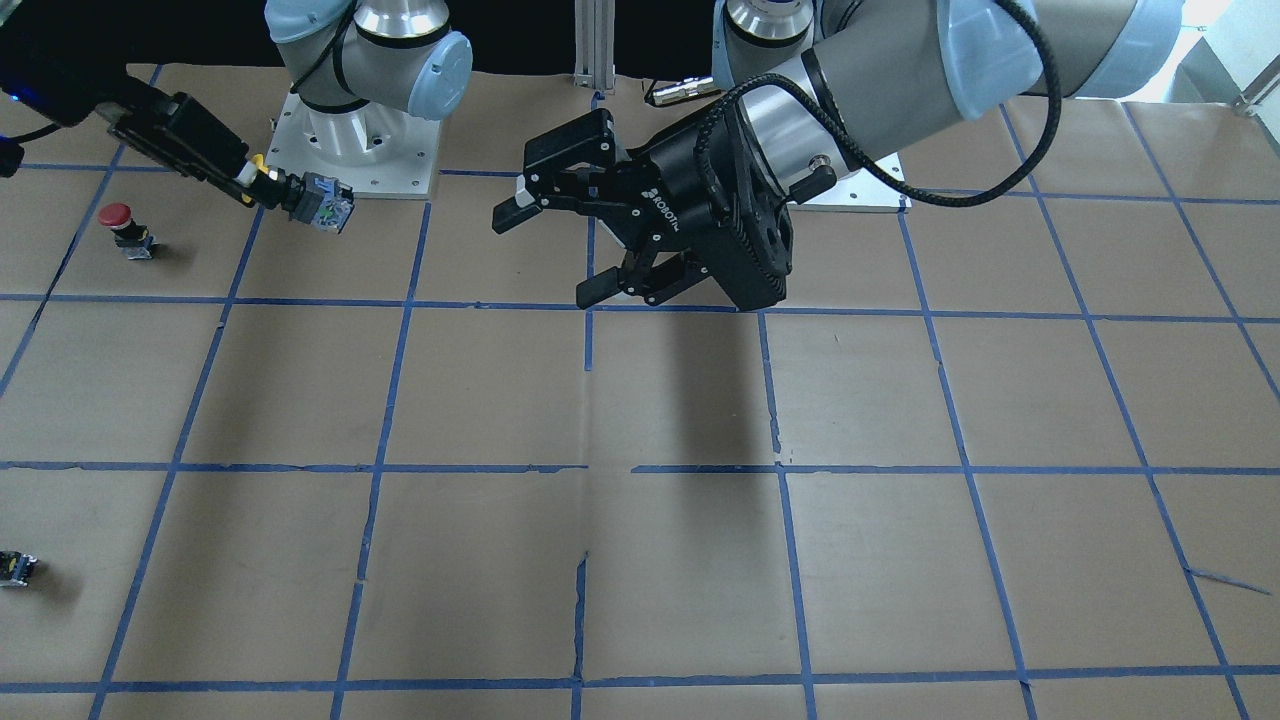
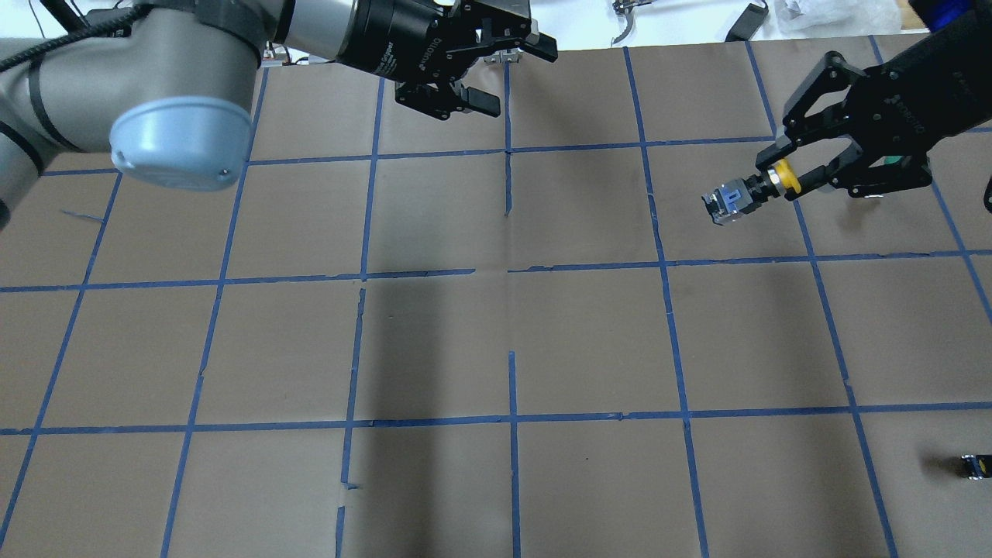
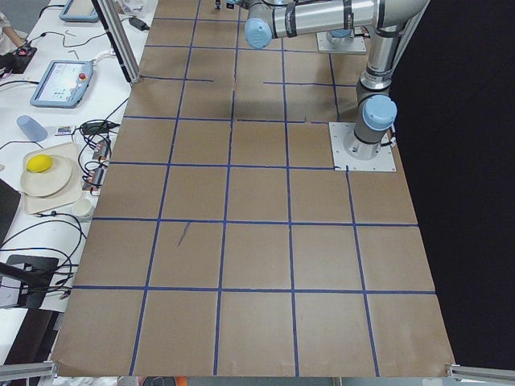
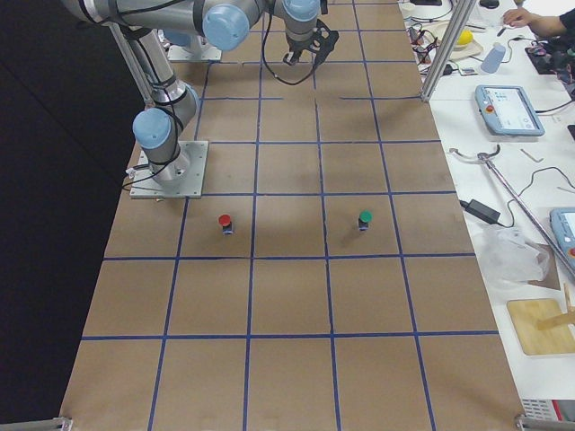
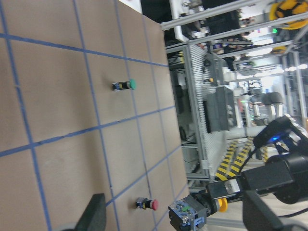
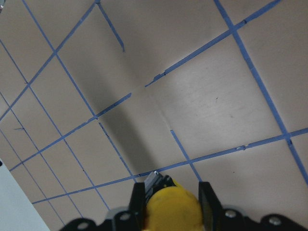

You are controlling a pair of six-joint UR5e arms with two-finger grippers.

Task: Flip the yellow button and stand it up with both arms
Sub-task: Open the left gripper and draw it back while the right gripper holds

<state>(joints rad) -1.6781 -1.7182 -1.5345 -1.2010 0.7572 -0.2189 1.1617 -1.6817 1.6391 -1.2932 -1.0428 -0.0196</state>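
Observation:
My right gripper (image 2: 783, 175) is shut on the yellow button (image 2: 784, 173), clamping its round yellow cap. The button hangs sideways above the table, its grey-black base (image 2: 727, 200) pointing towards the table's middle. In the front view the right gripper (image 1: 255, 178) and the button's base (image 1: 325, 202) are at the upper left. The right wrist view shows the yellow cap (image 6: 172, 210) between both fingers (image 6: 137, 196). My left gripper (image 2: 518, 77) is open and empty and hovers at mid-table (image 1: 550, 255), a grid square away from the button. Its wrist view shows the button (image 5: 191, 215).
A red-capped button (image 1: 125, 228) stands on the table near the right gripper and also shows in the right side view (image 4: 225, 222). A green-capped button (image 4: 364, 218) stands beside it. Blue tape lines grid the brown tabletop.

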